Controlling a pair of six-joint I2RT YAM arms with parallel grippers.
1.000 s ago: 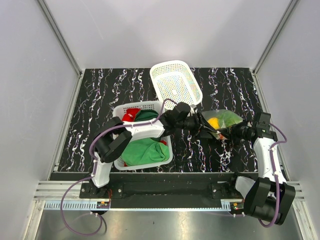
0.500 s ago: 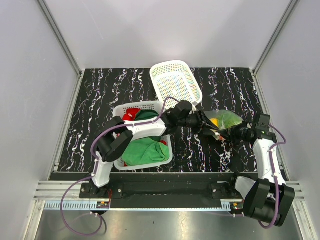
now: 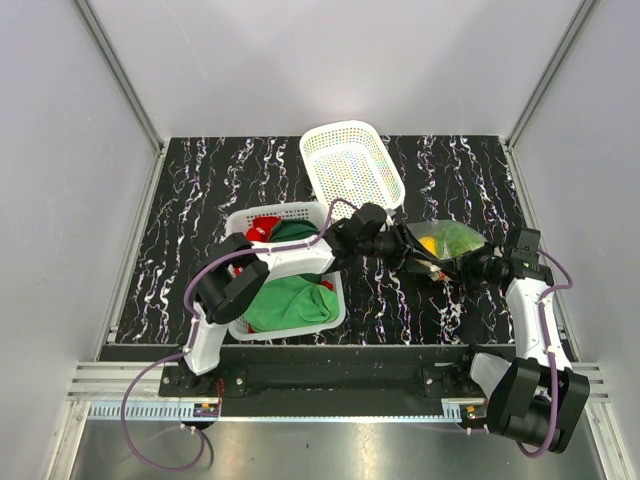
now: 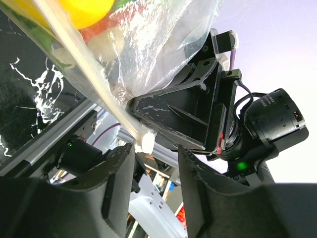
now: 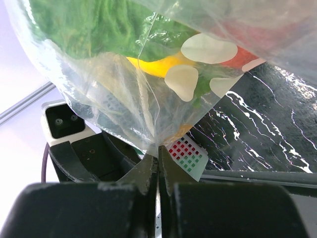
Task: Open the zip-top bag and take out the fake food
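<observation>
The clear zip-top bag (image 3: 447, 242) hangs between my two grippers, right of the table's middle. It holds the fake food: a yellow lemon (image 3: 428, 243), green lettuce (image 3: 460, 236), an orange-red piece and pale slices (image 5: 208, 48). My right gripper (image 5: 158, 148) is shut on a top corner of the bag (image 5: 143, 104). My left gripper (image 4: 153, 151) is open. The bag's zip strip ends in a white slider (image 4: 146, 143), which sits just above the gap, close to the left fingertip. In the top view the left gripper (image 3: 404, 248) is at the bag's left edge and the right gripper (image 3: 472, 264) at its lower right.
A white basket (image 3: 240, 222) holding green cloth (image 3: 290, 300) and red cloth (image 3: 262, 228) lies under my left arm. A second white basket (image 3: 352, 165), tilted, stands behind the bag. Grey walls enclose the black marbled table (image 3: 200, 200).
The right gripper has stayed about where it was with the bag corner. The left gripper has stayed about where it was at the bag's left edge. The bag has hardly moved.
</observation>
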